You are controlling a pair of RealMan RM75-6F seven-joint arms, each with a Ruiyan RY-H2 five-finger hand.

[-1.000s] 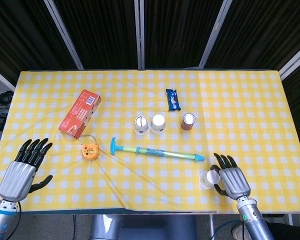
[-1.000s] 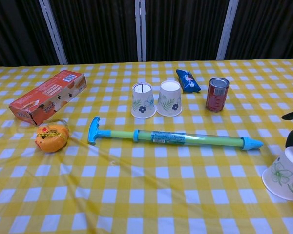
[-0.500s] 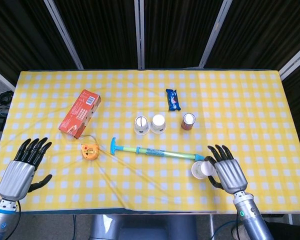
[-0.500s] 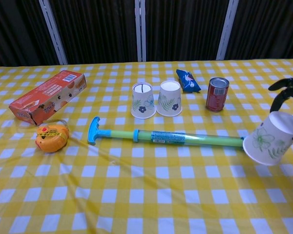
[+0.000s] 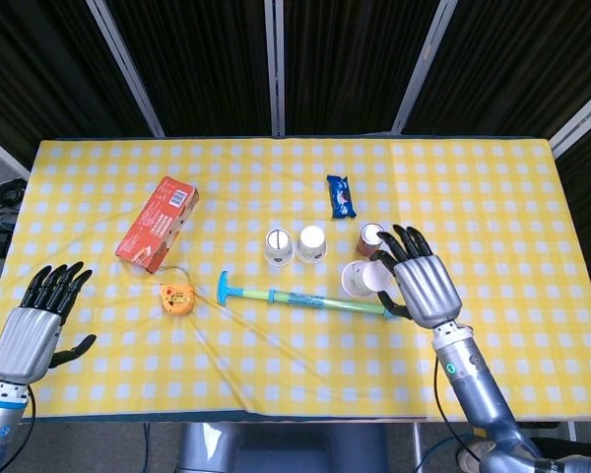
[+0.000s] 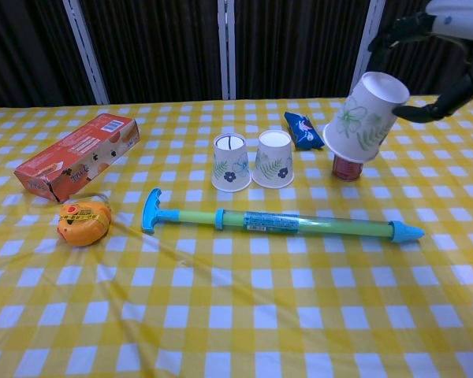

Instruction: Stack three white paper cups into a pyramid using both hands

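The right hand (image 5: 419, 284) holds a paper cup (image 5: 359, 280) above the toy pump (image 5: 305, 299) — two more cups (image 5: 295, 245) stand beyond it.

Red can (image 6: 348, 168) mostly behind held cup (image 6: 364, 117), right robot hand (image 6: 449, 31) cropped by frame edge

right hand (image 5: 422, 286) lifted third paper cup (image 6: 363, 116) off the bench edge, carried it up and inward; cup now tilted, high, just beside the red can (image 6: 348, 168). left hand (image 5: 34, 330) drifted slightly outward.
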